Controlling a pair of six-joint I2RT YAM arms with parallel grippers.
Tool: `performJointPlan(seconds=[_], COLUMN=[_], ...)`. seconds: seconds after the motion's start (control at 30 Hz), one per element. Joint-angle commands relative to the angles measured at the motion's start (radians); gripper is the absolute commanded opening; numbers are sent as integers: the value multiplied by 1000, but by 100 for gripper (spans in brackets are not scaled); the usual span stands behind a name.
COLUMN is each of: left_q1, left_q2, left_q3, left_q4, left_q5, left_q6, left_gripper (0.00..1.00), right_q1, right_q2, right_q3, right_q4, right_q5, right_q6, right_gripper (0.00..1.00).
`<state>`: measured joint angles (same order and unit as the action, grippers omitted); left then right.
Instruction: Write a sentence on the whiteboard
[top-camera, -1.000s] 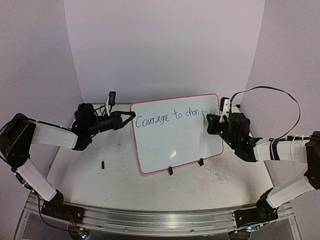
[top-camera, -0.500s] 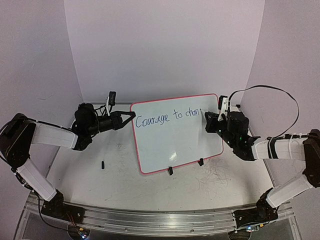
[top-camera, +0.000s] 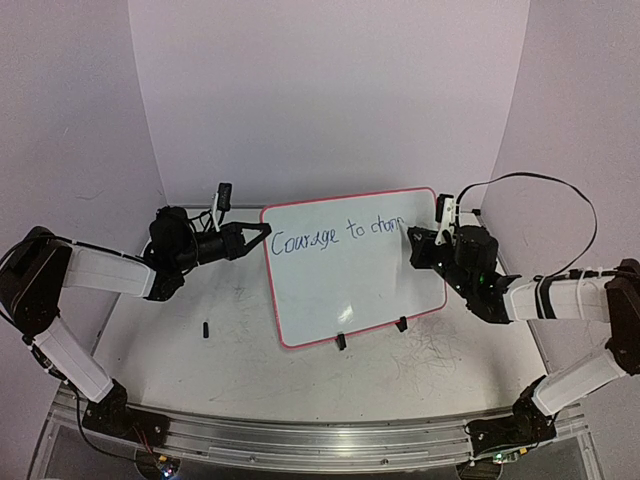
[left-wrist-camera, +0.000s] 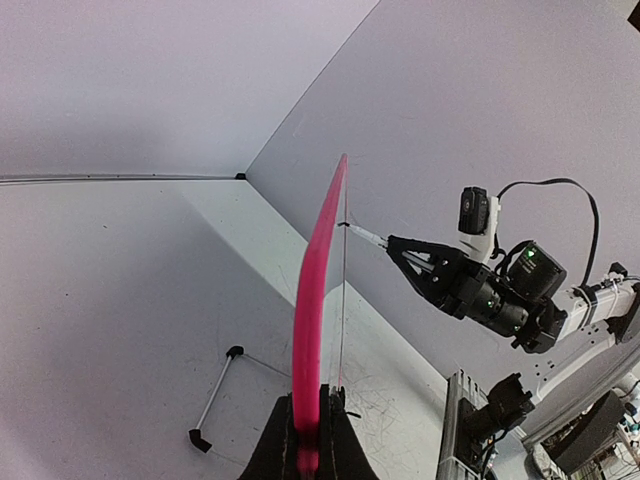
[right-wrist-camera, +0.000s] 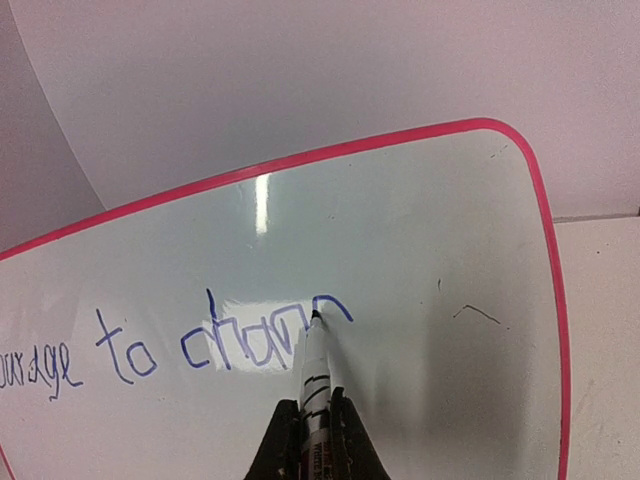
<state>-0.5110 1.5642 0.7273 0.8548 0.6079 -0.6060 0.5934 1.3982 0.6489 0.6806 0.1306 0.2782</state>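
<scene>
the right gripper (right-wrist-camera: 315, 430) is clamping a white marker with black bands (right-wrist-camera: 315, 375) between closed fingers. the tip is touching the glossy white whiteboard with a thin red-pink rim (right-wrist-camera: 430, 220) at the end of the thin dark blue cursive sentence (right-wrist-camera: 235, 345), which is reading "courage to chan". the left gripper (left-wrist-camera: 306, 450) is pinching the board's side edge shut, bracing it (the board is standing tilted on two black clip feet (top-camera: 341, 341) on the scuffed grey-white tabletop (top-camera: 230, 330)). judging from this, light, even tip pressure is mattering most, with the left hold resisting the push. little room is remaining rightward, so later words are probably needing a second line.
</scene>
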Motion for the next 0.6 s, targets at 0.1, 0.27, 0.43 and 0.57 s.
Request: performJointPlan(seconds=[0.1,0.27,0.43,0.57], left_q1=[-43,-43,-43,-44], left_q2=[18,18,19,17], left_q3=[16,18,16,15], left_q4=[-114,-115,-117,-116], left_q5=[29,29,29,29], left_q6=[61,61,60,61], left_gripper=[0,0,0,0], right_q1=[-3,-3,-3,-3], right_q2=[-42,-53,-37,-15], right_q3=[-43,-53,-31,-1], right_q4=[-21,-25,-22,-10], right_q5=[-12,13,49,56], right_q6=[20,22,13,4], right_gripper=[0,0,0,0])
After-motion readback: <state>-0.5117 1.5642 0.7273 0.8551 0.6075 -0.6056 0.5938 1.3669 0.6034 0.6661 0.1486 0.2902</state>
